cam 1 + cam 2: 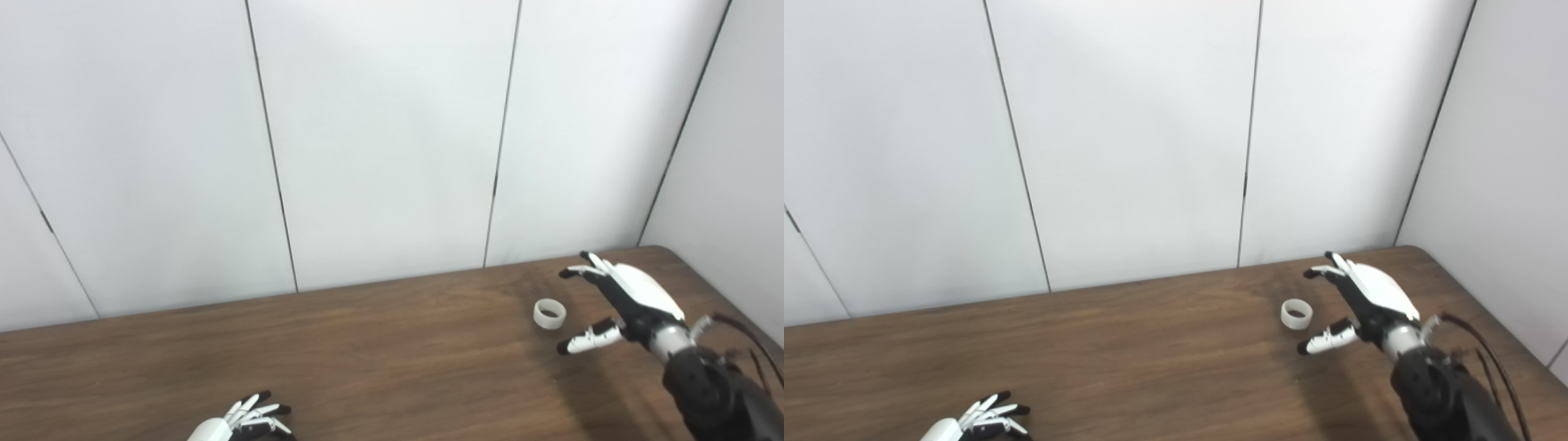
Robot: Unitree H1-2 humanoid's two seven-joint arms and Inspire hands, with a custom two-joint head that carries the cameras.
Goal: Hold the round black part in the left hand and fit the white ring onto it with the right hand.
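A white ring (549, 313) lies flat on the brown table (367, 343), toward the back right. My right hand (618, 301) is open just to the right of the ring, fingers and thumb spread on either side of it, not touching it. My left hand (245, 421) is at the bottom edge, left of centre, fingers apart, holding nothing that shows. The round black part is not in view. The ring (1296, 313), right hand (1363, 303) and left hand (980, 422) show the same way in the right eye view.
White wall panels (380, 135) stand close behind the table's far edge. A side wall (735, 153) closes in at the right. The table's rounded back right corner (664, 250) is near my right hand. Cables (744, 334) run along my right forearm.
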